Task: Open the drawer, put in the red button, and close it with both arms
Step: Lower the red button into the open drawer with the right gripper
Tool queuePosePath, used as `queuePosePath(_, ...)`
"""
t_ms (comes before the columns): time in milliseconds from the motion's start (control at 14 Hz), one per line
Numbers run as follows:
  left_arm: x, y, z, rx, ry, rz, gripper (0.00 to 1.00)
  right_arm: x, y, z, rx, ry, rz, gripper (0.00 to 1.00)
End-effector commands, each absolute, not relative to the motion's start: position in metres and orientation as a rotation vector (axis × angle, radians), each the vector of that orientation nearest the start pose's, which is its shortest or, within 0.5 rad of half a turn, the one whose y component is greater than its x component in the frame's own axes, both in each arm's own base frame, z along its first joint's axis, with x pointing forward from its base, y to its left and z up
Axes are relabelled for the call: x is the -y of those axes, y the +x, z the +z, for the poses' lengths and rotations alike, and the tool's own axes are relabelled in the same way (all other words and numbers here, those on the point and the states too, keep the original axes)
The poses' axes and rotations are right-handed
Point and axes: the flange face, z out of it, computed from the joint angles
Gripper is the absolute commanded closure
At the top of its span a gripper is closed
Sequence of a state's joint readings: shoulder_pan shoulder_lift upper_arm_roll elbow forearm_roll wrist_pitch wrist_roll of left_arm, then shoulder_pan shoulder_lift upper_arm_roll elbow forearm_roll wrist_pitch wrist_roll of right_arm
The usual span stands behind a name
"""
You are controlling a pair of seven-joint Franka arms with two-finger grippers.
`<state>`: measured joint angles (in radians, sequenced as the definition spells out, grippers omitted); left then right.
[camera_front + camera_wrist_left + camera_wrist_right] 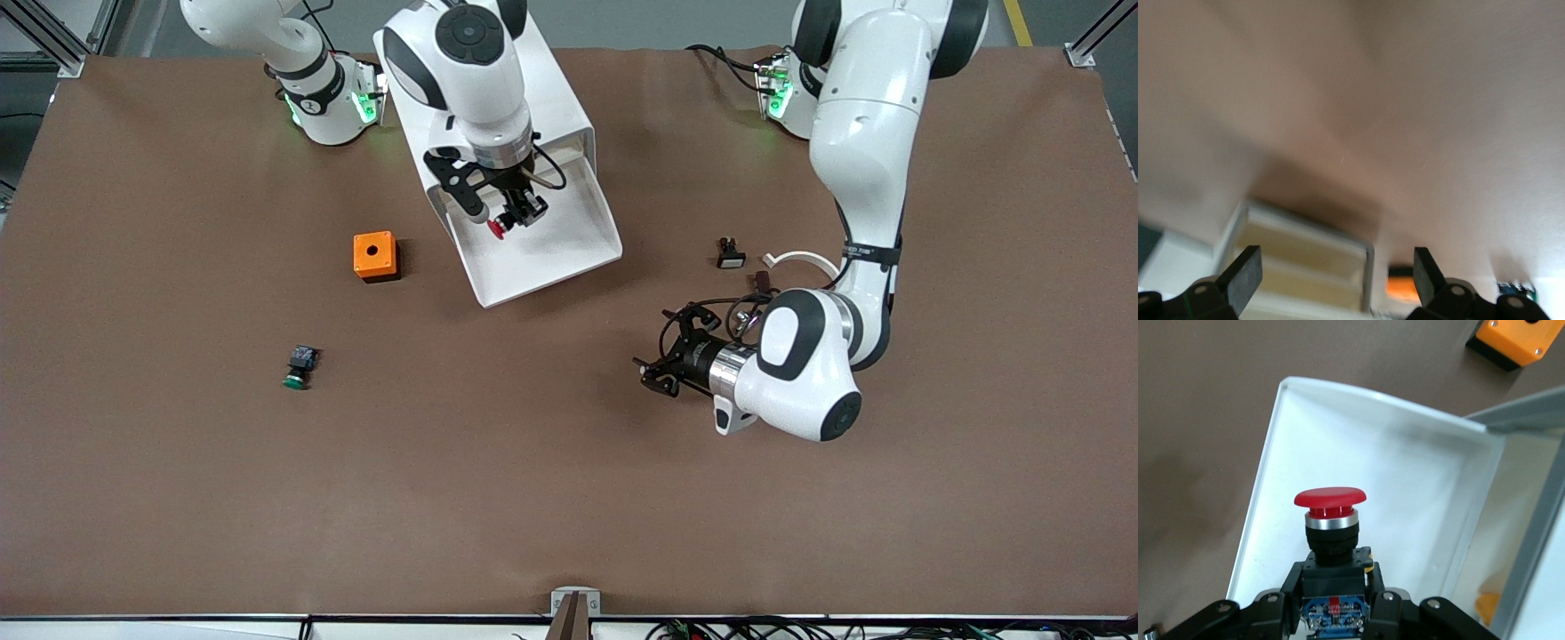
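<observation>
My right gripper [514, 216] is shut on the red button [496, 228] and holds it over the open white drawer [569, 258]. In the right wrist view the red cap [1330, 497] points at the drawer's floor [1405, 473], with the black-and-blue body between the fingers [1281, 603]. My left gripper [656, 369] is open and empty, well above the bare table toward the left arm's end, nearer the front camera than the drawer. In the left wrist view its fingers [1245, 275] frame the white cabinet [1305, 260].
An orange box [375, 255] sits beside the drawer toward the right arm's end. The green-capped button [300, 366] lies nearer the front camera than it. A small black part [730, 253] and a white ring [800, 260] lie by the left arm.
</observation>
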<state>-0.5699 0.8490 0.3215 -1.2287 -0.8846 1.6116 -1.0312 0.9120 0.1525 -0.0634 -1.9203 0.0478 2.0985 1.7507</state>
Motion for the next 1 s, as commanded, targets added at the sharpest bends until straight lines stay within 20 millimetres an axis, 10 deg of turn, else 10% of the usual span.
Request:
queuePosePath(0, 0.311, 0.664, 0.299, 1.285, -3.033, 0.768, 0.0, -0.469, 0.386, 0.396, -1.483, -2.739, -0.003, 1.0)
queuePosePath(430, 0.329, 0.662, 0.324, 0.935, -3.138, 0.397, 0.0, -0.497, 0.386, 0.353, -1.62, -2.713, -0.008, 1.0)
queuePosePath(932, 0.327, 0.665, 0.326, 0.796, -3.201, 0.357, 0.0, -0.506, 0.39, 0.339, -1.677, -2.691, -0.01, 1.0)
